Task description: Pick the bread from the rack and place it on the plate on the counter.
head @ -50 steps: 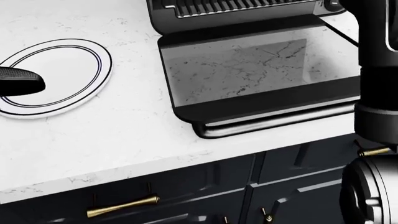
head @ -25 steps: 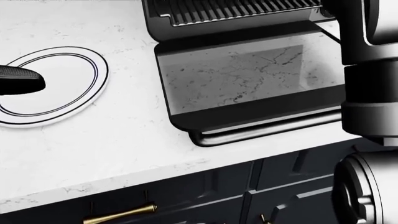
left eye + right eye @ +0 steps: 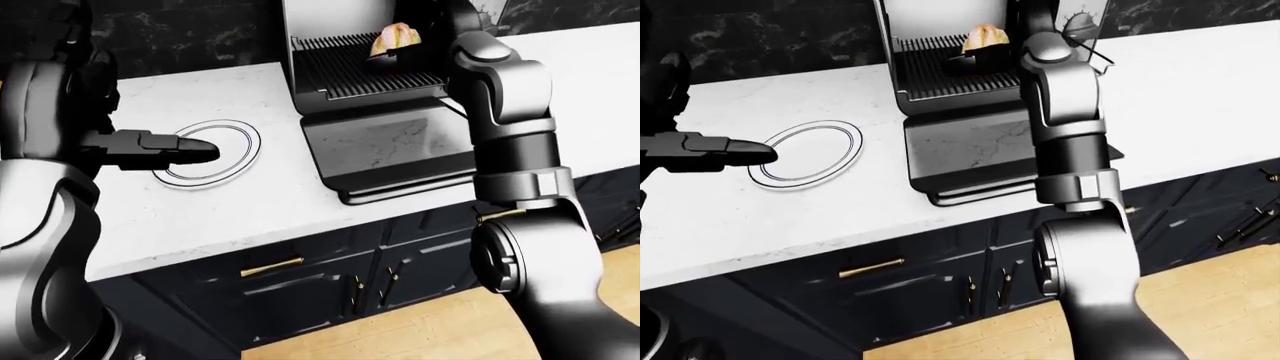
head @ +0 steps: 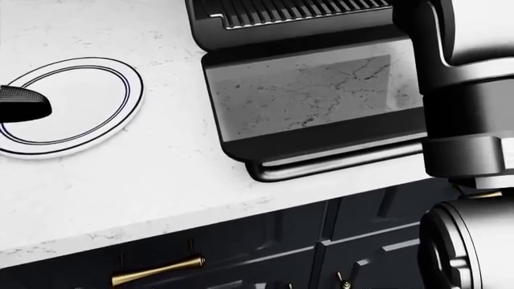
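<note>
The bread (image 3: 397,37) is a golden piece tilted up on the dark rack (image 3: 345,75) inside the open toaster oven. My right arm reaches up to it, and the dark fingers of my right hand (image 3: 388,57) are by its lower edge; the forearm hides much of the hand. The white plate (image 3: 232,147) with a thin dark ring lies on the counter left of the oven. My left hand (image 3: 190,148) hovers over the plate's left part with its fingers stretched out and nothing in it. It shows in the head view (image 4: 24,103) as a dark tip.
The oven's glass door (image 4: 313,96) lies folded down on the white marble counter (image 4: 161,180), its handle near the counter's edge. Dark cabinets with brass handles (image 4: 156,271) stand below. My right forearm (image 4: 474,90) blocks the right side of the head view.
In the head view my right arm has moved left and now covers more of the oven's right side. The picture has shifted slightly. My left hand stays over the plate.
</note>
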Controlling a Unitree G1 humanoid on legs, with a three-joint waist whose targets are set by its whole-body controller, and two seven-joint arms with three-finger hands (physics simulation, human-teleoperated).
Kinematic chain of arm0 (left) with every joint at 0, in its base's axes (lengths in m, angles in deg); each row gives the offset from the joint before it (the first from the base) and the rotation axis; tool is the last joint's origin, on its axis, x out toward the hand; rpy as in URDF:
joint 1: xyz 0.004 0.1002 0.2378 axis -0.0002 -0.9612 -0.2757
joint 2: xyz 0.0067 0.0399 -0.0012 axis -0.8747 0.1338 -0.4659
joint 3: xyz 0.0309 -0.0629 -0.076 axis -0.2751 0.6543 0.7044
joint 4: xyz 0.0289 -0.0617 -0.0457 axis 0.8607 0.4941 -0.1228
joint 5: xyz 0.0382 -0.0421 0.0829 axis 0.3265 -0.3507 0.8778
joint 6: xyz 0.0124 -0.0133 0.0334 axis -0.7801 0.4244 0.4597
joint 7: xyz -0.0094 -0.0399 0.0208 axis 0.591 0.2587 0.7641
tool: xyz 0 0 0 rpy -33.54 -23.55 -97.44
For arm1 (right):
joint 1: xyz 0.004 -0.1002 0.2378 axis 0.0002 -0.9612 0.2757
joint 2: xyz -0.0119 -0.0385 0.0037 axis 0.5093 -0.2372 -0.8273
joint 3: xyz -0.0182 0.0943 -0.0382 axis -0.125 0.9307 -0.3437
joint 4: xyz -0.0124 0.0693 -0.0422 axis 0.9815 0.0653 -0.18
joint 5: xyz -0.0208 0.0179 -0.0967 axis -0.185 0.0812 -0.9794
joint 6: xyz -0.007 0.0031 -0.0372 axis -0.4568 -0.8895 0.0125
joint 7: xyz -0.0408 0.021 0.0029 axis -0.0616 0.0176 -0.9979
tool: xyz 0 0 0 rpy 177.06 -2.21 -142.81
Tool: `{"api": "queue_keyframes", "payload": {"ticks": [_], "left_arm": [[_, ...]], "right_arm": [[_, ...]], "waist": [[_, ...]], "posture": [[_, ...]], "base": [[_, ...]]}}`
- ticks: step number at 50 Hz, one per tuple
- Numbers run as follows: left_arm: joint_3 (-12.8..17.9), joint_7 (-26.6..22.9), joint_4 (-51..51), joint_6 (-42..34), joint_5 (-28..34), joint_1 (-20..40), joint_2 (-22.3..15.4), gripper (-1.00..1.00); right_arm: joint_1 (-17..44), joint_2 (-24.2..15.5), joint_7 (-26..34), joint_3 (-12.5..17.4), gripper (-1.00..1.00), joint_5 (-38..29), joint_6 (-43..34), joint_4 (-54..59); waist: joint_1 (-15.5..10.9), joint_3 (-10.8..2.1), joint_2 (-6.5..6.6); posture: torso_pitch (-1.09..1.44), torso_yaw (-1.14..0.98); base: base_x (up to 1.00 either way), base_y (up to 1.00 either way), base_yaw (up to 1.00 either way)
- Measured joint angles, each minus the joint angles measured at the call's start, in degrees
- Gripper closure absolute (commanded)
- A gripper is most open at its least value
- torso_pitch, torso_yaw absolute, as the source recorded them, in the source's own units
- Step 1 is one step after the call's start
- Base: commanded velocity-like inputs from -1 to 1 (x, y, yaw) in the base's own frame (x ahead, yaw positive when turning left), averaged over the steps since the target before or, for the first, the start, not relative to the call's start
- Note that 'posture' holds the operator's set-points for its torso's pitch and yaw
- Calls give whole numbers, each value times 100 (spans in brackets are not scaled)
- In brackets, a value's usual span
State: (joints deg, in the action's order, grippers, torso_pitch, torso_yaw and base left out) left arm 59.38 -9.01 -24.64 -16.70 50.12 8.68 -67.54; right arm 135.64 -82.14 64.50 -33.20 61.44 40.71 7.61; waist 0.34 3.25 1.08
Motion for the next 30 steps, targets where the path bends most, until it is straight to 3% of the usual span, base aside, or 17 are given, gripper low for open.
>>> {"api": "queue_keyframes", "payload": {"ticks": [2,10,30], "left_arm": [[-4,1,0,-15,-13,40,-17,-100],[67,-12,-81,-96,-73,49,-71,-100],[126,41,-129,-166,-187,47,-152,-100]], "right_arm": [[4,9,7,-3,-100,-12,10,6],[12,20,58,-21,-53,-61,2,-29],[-139,39,239,-61,-4,-353,-168,-444]], "waist": [[1,-5,2],[-1,-10,9],[3,-29,7]], "posture": [[0,0],[0,0],[0,0]], "base": [[0,0,0],[0,0,0],[0,0,0]]}}
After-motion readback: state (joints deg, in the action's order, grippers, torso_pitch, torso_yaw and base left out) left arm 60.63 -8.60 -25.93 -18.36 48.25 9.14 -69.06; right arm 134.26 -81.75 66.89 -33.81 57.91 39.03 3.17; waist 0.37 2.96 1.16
